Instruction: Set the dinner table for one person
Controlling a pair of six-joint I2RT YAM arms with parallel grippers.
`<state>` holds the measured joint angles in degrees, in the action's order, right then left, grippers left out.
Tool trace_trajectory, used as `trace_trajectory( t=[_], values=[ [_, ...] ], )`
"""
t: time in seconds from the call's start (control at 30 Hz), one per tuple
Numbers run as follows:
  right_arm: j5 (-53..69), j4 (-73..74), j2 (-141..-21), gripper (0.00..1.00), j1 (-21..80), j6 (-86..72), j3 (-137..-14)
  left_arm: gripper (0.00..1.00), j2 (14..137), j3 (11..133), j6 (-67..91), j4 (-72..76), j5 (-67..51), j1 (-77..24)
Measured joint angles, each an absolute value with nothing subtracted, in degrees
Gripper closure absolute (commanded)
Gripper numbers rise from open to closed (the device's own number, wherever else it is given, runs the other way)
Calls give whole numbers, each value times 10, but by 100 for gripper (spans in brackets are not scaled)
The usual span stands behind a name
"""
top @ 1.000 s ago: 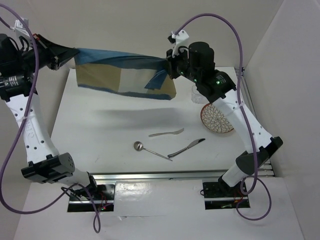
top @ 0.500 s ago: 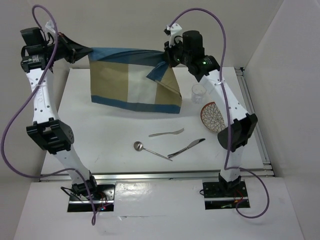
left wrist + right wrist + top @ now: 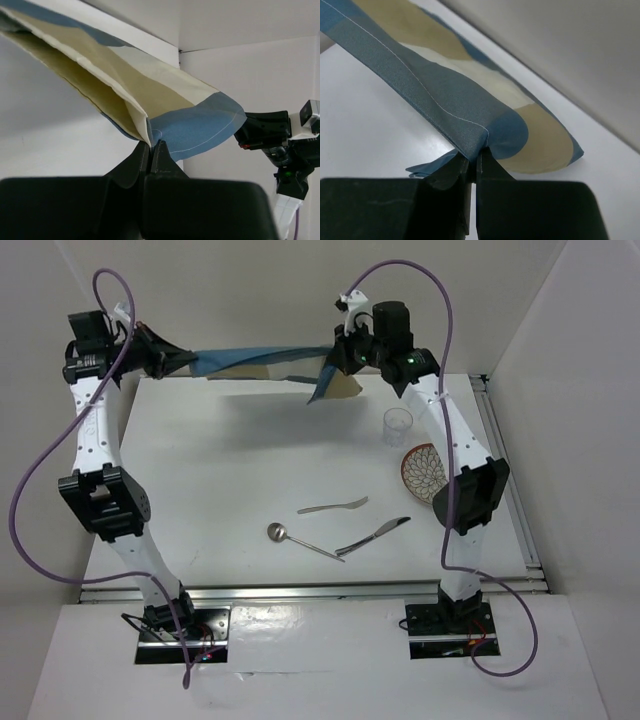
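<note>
Large matte-white rectangular desk (image 3: 220, 490), flat, with a metal rail on its near edge, takes up the middle of the top view. Left pincer (image 3: 150, 145) and right pincer (image 3: 471, 152) are each clamped tight on an end of the blue-and-tan striped cloth placemat (image 3: 260, 357), which is stretched above the desk's far edge; can't tell if it touches. Half a second earlier the cloth hung as a full sheet, now it is nearly edge-on. Silver fork (image 3: 333, 506), round-bowled spoon (image 3: 300, 540), knife (image 3: 373, 535), clear glass (image 3: 398, 426) and patterned plate (image 3: 420, 472) are unmoved.
</note>
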<state>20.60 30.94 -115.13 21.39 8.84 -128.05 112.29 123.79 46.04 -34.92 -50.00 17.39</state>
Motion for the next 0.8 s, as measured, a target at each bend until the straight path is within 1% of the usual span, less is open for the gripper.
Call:
trace_trajectory(
  t=[0.1, 0.17, 0.2, 0.3, 0.33, 0.37, 0.4, 0.47, 0.53, 0.57, 0.6, 0.67, 0.7, 0.73, 0.77, 0.8],
  values=[
    [215, 312, -1128, 100, 218, 89, -1206, 100, 1091, 1143, 428, -360, -486, 176],
    [214, 312, -1114, 99, 226, 89, -1152, 100, 1063, 1057, 406, -367, -463, 179],
    [212, 314, -1106, 72, 233, 89, -1118, 84, 1049, 1016, 400, -378, -451, 182],
    [187, 328, -1093, 7, 257, 84, -1045, 35, 1014, 895, 373, -395, -405, 199],
    [181, 338, -1091, 2, 264, 84, -1031, 19, 1006, 864, 369, -405, -387, 209],
    [174, 343, -1090, 0, 274, 83, -1017, 2, 1002, 838, 366, -416, -368, 218],
    [170, 346, -1088, 0, 280, 83, -1006, 0, 1000, 821, 361, -427, -350, 226],
    [160, 354, -1081, 0, 293, 76, -984, 0, 998, 809, 360, -446, -318, 237],
    [155, 357, -1067, 0, 302, 66, -960, 0, 988, 808, 359, -451, -292, 238],
    [154, 358, -1057, 3, 305, 59, -947, 7, 979, 808, 359, -451, -281, 237],
    [154, 357, -1044, 9, 308, 51, -933, 15, 968, 808, 358, -450, -272, 236],
    [153, 356, -1018, 31, 309, 23, -908, 50, 944, 809, 351, -444, -257, 227],
    [153, 355, -1006, 45, 308, 3, -901, 67, 936, 811, 345, -441, -251, 216],
    [153, 353, -999, 71, 307, -15, -898, 92, 933, 815, 344, -436, -247, 204],
    [152, 350, -996, 81, 305, -34, -898, 100, 935, 821, 340, -432, -245, 187],
    [147, 347, -995, 87, 305, -62, -900, 100, 945, 829, 333, -428, -241, 166]
  ],
)
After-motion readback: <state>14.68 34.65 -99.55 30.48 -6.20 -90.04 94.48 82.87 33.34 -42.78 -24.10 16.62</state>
